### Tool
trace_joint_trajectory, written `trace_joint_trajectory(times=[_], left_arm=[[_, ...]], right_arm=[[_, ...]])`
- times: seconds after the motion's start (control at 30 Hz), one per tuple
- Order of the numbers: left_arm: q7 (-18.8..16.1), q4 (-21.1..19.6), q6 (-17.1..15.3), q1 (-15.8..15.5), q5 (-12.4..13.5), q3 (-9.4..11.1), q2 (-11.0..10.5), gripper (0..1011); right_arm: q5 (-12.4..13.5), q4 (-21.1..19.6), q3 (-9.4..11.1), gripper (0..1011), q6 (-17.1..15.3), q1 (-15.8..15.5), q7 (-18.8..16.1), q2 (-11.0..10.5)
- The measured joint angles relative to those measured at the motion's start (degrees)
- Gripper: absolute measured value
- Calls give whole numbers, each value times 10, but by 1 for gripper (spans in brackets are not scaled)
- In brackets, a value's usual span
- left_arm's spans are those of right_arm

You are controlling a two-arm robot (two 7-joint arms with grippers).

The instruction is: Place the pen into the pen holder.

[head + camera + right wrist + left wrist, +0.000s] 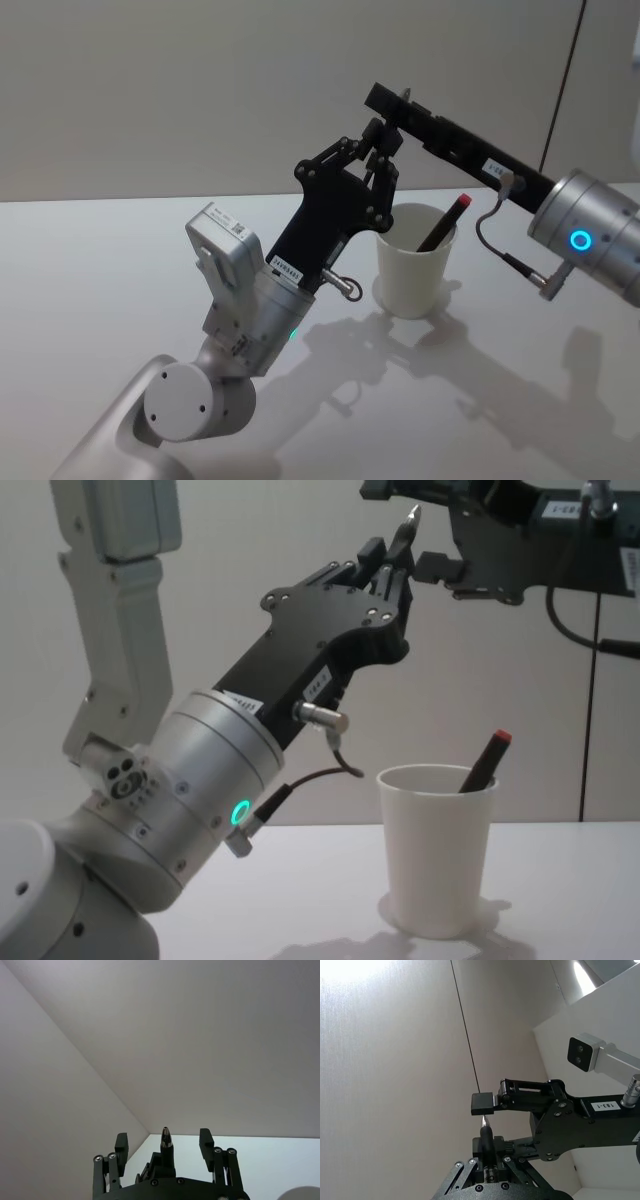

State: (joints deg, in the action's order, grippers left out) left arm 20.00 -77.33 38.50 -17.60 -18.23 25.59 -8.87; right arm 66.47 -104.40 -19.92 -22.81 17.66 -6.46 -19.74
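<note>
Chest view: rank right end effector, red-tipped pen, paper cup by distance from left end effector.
1. Right end effector: right beside it, up high.
2. Red-tipped pen: lower right, sticking out of the cup.
3. White paper cup: lowest, lower right.

pen in cup (pixel 443 222): only its dark upper shaft and red cap show above the rim; the lower part is hidden inside the pen holder (pixel 414 270).
held pen (pixel 486 1137): just the metal tip and a short dark length show at the lower middle of the left wrist view; the rest is hidden by the left claw (pixel 489 1156).
right claw (pixel 432 535): cut off by the top edge in the chest view's upper right.
left arm base: cut off at the lower left of the head view.
</note>
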Motion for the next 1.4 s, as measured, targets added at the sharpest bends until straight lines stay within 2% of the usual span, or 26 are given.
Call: trace_joint_trajectory(times=[0.03,0.1,0.23,0.4,0.53,0.7,0.73,0.87,1.4], left_arm=[[0,0,0,0,0,0,0,138],[0,0,0,0,0,0,0,138],[0,0,0,0,0,0,0,138],[0,0,0,0,0,0,0,138],[0,0,0,0,0,0,0,138],[0,0,0,0,0,0,0,138],[0,0,0,0,0,0,0,138],[0,0,0,0,0,0,0,139],[0,0,0,0,0,0,0,138]], right_arm=[[0,0,0,870,0,0,0,0],[0,0,0,863,0,0,0,0],[0,0,-1,689,0,0,0,0],[0,1,-1,591,1,1,1,0],[0,1,-1,426,1,1,1,0],[0,1,-1,280,1,1,1,0],[0,1,-2,220,1,1,1,0],[-1,1,-1,120,1,1,1,0],[0,1,-1,108,1,1,1,0]])
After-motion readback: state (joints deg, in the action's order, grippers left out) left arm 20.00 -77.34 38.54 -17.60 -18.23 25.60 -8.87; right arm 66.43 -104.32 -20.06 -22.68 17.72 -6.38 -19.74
